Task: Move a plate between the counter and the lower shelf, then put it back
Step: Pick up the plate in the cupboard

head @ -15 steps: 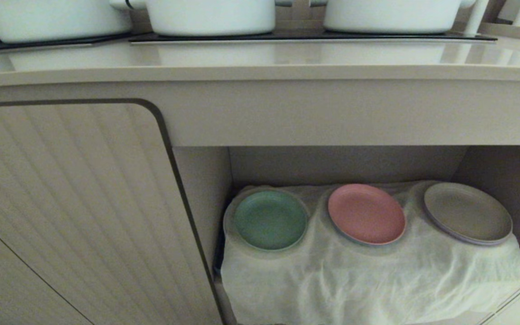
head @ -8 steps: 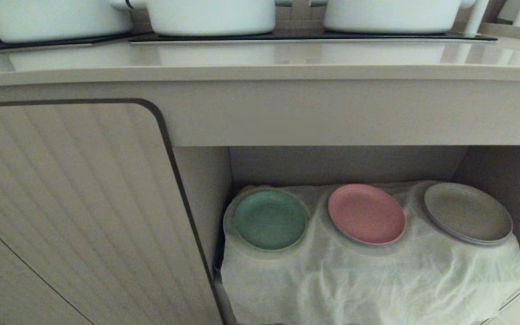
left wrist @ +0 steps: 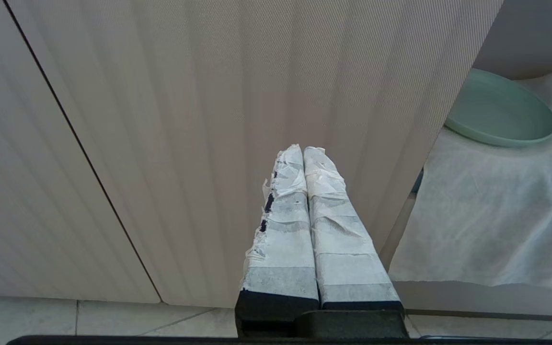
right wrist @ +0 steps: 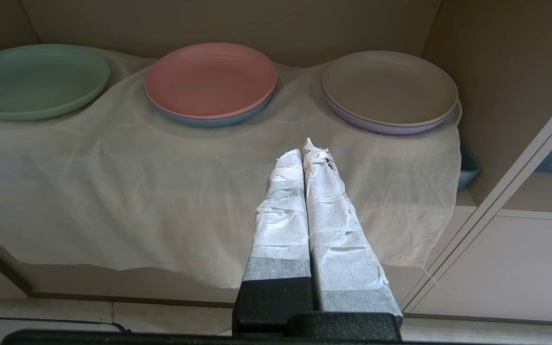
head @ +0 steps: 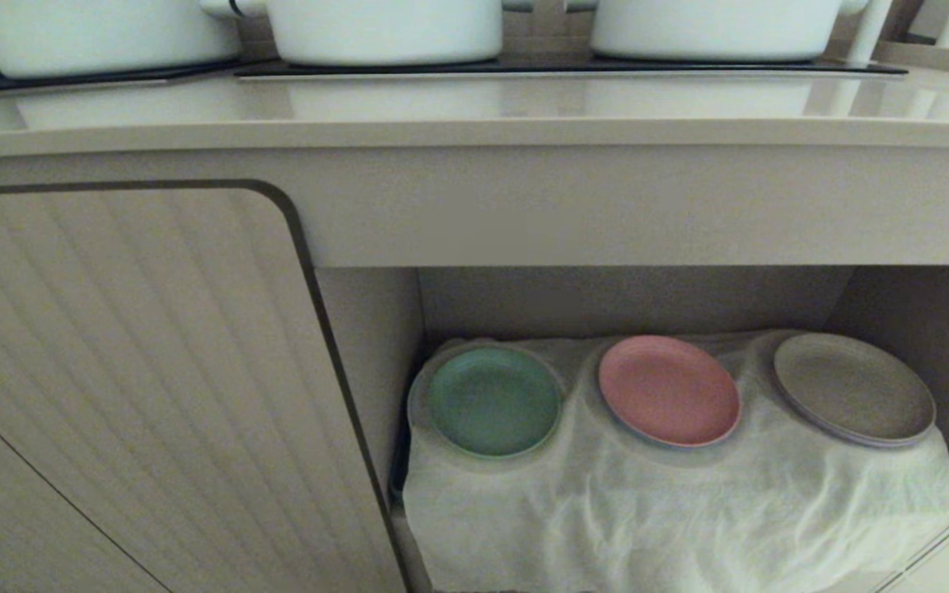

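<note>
The mint-green plate [head: 494, 400] [right wrist: 36, 79] [left wrist: 499, 110] lies at the left end of the lower shelf [head: 672, 502], in a hollow of the white cloth. The counter [head: 474, 111] runs along the top of the head view. Neither gripper shows in the head view. My left gripper [left wrist: 303, 149] is shut and empty, facing the ribbed cabinet door, with the plate off to its side. My right gripper [right wrist: 304, 148] is shut and empty, out in front of the shelf's cloth, short of the plates.
A pink plate [head: 669, 389] on a blue one sits mid-shelf, and a grey-beige plate [head: 853, 387] on a lilac one at the right. White pots [head: 384, 29] stand on the black cooktop [head: 573, 67]. A ribbed cabinet door [head: 128, 387] stands left of the shelf.
</note>
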Controlling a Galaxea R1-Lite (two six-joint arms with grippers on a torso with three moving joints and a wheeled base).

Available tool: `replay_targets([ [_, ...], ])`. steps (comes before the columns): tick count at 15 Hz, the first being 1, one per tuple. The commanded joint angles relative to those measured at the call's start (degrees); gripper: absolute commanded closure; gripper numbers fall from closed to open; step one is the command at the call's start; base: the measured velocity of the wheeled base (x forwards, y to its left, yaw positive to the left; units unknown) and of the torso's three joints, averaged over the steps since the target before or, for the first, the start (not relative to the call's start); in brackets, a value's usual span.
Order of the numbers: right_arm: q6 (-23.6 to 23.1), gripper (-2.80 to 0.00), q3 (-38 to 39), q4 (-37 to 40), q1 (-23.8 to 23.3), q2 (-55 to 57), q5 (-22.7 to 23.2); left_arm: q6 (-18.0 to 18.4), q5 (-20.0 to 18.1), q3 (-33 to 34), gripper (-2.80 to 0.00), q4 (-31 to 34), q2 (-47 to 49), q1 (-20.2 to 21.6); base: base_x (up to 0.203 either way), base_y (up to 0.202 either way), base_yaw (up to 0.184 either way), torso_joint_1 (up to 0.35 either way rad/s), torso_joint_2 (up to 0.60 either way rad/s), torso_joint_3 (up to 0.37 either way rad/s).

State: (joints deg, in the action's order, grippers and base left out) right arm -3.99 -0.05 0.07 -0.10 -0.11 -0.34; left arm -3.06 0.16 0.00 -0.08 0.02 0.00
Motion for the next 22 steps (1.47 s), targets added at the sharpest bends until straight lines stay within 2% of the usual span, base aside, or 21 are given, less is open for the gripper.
replay_targets([
  [1, 0.03, 0.00, -0.04, 0.01, 0.01, 0.11, -0.19, -0.02, 0.02, 0.00, 0.00, -0.01, -0.02, 0.00, 0.000, 0.000, 0.000, 0.000, 0.00, 0.000],
  [22, -0.50, 0.00, 0.04, 0.08, 0.02, 0.11, -0.01, -0.02, 0.02, 0.00, 0.00, -0.01, -0.02, 0.00, 0.000, 0.000, 0.000, 0.000, 0.00, 0.000],
])
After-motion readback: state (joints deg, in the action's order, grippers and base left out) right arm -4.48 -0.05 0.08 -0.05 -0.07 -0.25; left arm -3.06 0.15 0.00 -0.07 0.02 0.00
